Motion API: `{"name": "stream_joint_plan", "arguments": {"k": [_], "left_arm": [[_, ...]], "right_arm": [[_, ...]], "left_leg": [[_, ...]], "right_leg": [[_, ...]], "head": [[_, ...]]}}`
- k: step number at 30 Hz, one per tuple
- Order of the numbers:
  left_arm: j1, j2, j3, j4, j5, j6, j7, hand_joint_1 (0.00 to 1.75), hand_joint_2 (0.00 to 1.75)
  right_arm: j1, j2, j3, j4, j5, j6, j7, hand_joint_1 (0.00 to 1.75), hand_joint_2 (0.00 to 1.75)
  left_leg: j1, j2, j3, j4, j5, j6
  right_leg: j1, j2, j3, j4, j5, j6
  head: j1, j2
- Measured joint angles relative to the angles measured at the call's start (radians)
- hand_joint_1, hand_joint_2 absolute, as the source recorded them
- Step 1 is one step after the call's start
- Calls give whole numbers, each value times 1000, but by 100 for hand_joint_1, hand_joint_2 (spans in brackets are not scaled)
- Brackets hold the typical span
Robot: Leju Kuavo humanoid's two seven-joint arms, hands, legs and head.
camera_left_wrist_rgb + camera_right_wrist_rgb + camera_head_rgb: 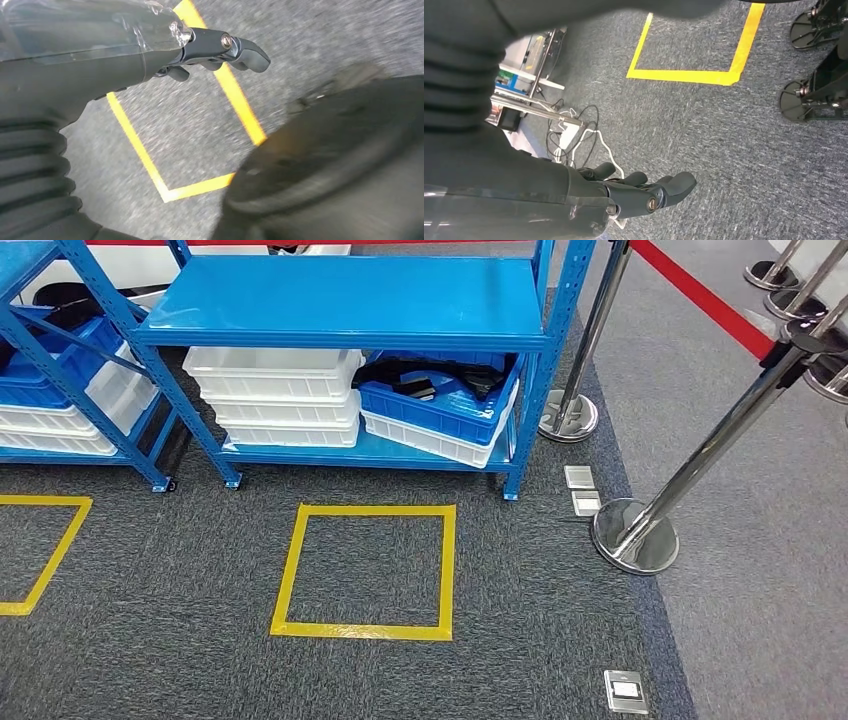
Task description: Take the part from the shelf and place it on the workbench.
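Note:
A blue metal shelf (345, 302) stands ahead in the head view. On its lower level a blue bin (440, 405) holds dark parts (425, 375), stacked on a white bin. My left hand (220, 47) hangs over the grey carpet, fingers loosely extended and holding nothing. My right hand (639, 190) also hangs above the carpet, fingers apart and empty.
White bins (275, 390) are stacked left of the blue bin. A yellow taped square (365, 570) marks the carpet before the shelf. Chrome stanchions (635, 530) with a red belt stand at the right. A second shelf (60, 370) is at the left. Cables (574, 130) lie on the floor.

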Motion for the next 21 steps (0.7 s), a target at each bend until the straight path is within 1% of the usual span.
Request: {"name": "stream_joint_plan", "arguments": {"k": [10, 21], "left_arm": [[21, 0, 63, 0, -2, -1, 1, 0, 0], [25, 0, 87, 0, -2, -1, 1, 0, 0]], "right_arm": [[1, 0, 1, -9, 0, 0, 0, 0, 0], [2, 0, 1, -13, 0, 0, 0, 0, 0]], "left_leg": [[0, 0, 0, 0, 0, 0], [0, 0, 0, 0, 0, 0]], "right_leg": [[0, 0, 0, 0, 0, 0], [0, 0, 0, 0, 0, 0]], "head": [[0, 0], [0, 0]]}}
